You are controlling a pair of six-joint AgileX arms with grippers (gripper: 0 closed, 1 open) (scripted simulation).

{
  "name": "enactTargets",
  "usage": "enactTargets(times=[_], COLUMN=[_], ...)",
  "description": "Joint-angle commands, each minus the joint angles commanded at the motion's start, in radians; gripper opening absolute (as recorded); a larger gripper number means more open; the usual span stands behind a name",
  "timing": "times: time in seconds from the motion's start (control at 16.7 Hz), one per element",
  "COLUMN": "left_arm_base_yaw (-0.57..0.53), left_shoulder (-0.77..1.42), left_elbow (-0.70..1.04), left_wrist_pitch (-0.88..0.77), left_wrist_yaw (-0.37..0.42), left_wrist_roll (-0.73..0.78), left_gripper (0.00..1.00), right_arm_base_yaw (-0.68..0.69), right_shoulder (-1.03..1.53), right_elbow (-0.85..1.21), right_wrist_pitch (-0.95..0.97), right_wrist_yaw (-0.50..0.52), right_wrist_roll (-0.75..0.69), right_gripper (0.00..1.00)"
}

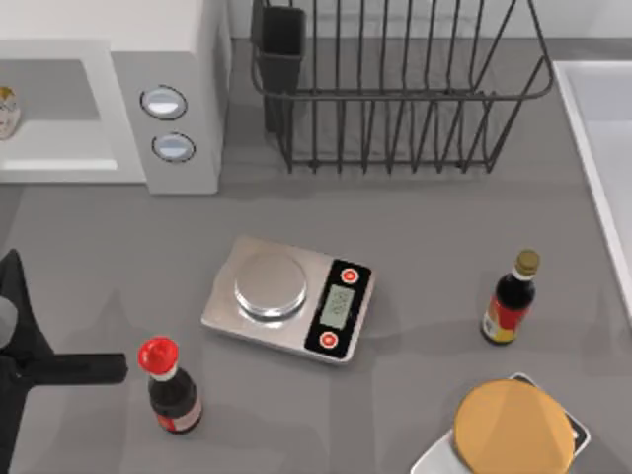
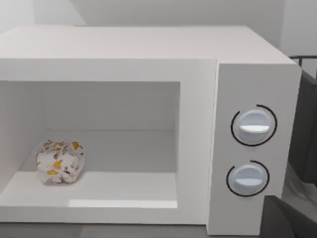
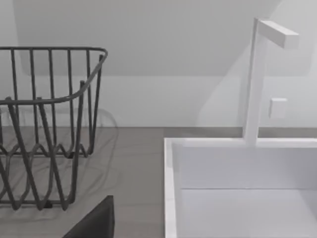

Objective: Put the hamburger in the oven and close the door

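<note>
Top view, catalogued: the oven (image 1: 109,94) stood at the table's far left corner, cavity open, two knobs (image 1: 164,102) on its side panel. The hamburger (image 1: 8,111) sat inside on the pale cavity floor; in the left wrist view it rested toward one side of the floor (image 2: 60,162), clear of the walls.

The left arm (image 1: 30,360) was at the table's left edge, near the front; whether its fingers were spread or pressed together could not be told. It carried nothing visible.

Also present: dish rack (image 1: 395,89), kitchen scale (image 1: 288,298), red-capped bottle (image 1: 168,387), gold-capped bottle (image 1: 512,298), large tan disc on white base (image 1: 512,427), sink (image 3: 237,188).

Step, as judged: placement done; closing the door remained. The next move called for reaching the door's outer face and swinging it shut.
</note>
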Motion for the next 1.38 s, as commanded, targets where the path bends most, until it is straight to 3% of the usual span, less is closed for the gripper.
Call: enactTargets(times=[0.36,0.6,0.9,1.38], left_arm_base_yaw=[0.034,0.222,0.663,1.372], left_shoulder=[0.026,0.191,0.521,1.096], left_elbow=[0.022,0.17,0.459,0.947], left_wrist_pitch=[-0.016,-0.101,-0.289,-0.669], left_wrist_yaw=[0.022,0.143,0.419,0.974], left_wrist_roll=[0.024,0.152,0.388,0.738], left_gripper=[0.0,0.0,0.0,0.0], right_arm_base_yaw=[0.0,0.0,0.0,0.0], right_shoulder=[0.0,0.0,0.0,0.0], right_elbow=[0.0,0.0,0.0,0.0], right_wrist_pitch=[0.0,0.0,0.0,0.0], right_wrist_yaw=[0.0,0.0,0.0,0.0], right_wrist_roll=[0.0,0.0,0.0,0.0], right_gripper=[1.0,1.0,1.0,1.0])
